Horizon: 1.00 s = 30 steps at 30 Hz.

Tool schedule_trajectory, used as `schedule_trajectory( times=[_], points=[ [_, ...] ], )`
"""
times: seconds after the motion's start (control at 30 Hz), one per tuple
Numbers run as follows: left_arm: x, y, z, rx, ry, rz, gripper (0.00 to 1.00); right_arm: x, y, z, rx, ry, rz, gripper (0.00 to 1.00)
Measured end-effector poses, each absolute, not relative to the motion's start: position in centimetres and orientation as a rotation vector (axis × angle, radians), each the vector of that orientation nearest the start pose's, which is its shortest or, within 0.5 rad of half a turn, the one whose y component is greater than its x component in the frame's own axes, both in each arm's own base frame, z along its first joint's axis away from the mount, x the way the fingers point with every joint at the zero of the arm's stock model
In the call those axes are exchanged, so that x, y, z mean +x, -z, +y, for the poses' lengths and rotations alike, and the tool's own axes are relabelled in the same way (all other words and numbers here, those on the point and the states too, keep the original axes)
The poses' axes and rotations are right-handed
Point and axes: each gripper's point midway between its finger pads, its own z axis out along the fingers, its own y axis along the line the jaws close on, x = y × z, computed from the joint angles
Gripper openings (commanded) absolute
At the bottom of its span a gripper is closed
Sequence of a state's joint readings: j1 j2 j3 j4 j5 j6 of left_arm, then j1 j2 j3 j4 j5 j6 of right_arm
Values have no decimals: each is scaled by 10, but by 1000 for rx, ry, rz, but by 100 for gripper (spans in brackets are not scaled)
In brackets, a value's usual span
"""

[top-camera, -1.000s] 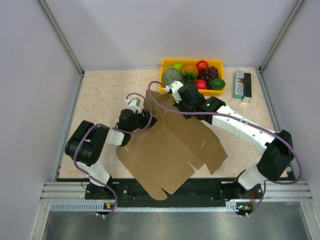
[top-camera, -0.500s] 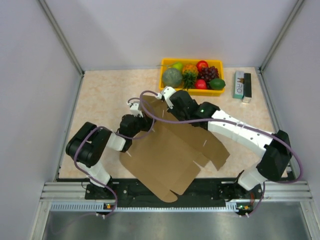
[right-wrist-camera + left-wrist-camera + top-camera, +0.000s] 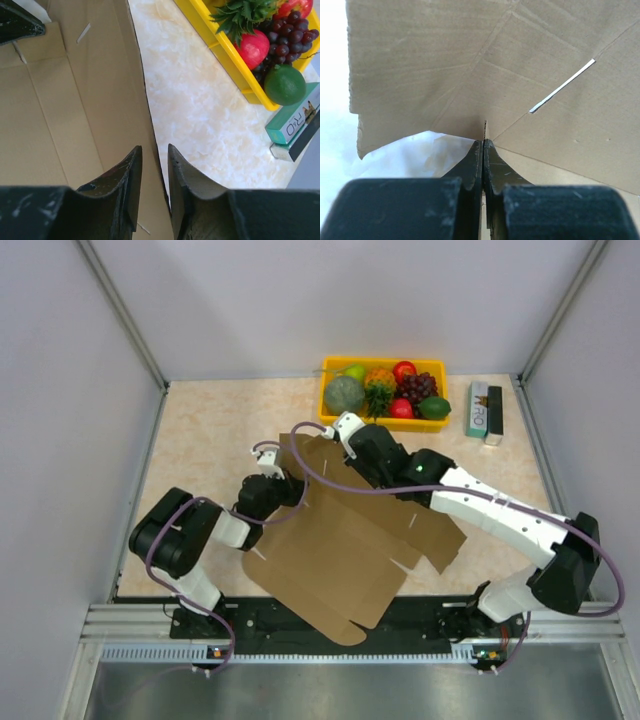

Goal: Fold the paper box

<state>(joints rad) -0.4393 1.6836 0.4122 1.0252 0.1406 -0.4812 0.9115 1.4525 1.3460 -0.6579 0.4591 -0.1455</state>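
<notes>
The paper box [image 3: 340,550] is a flat brown die-cut cardboard sheet lying slanted across the table's middle, with its far flap raised. My left gripper [image 3: 288,488] sits at the sheet's left edge. In the left wrist view its jaws [image 3: 484,142] are shut on a thin edge of the cardboard [image 3: 470,65]. My right gripper [image 3: 342,432] is partway along the sheet's far edge. In the right wrist view its fingers [image 3: 154,147] stand apart, straddling the upright cardboard edge [image 3: 75,115] without pinching it.
A yellow tray [image 3: 383,362] of fruit stands at the back, its rim [image 3: 220,45] just beyond the right gripper. A small green-and-black carton [image 3: 484,408] [image 3: 295,122] lies to the tray's right. Walls close in both sides.
The left gripper has closed on the cardboard's left edge. The right gripper has loosened from shut to open around the far edge. The sheet has shifted slightly rightward.
</notes>
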Motion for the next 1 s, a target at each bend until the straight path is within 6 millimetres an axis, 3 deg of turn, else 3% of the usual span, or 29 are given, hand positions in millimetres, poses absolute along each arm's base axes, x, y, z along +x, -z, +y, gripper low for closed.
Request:
schedule_trajectory(
  times=[0.13,0.27,0.53,0.8,1.0],
  points=[
    [351,-65,-211,63,761,1879,0,288,-229,240,-930,106,2019,16],
    [350,-65,-210,60,757,1878,0,282,-223,238,-958,96,2024,0],
    [347,-68,-210,39,773,1879,3,290,-216,239,-1067,200,1900,0],
    [339,-74,-215,9,861,1861,24,297,-210,245,-1202,313,1722,0],
    [330,-82,-223,16,958,1818,35,305,-199,246,-1280,402,1599,0]
  ],
)
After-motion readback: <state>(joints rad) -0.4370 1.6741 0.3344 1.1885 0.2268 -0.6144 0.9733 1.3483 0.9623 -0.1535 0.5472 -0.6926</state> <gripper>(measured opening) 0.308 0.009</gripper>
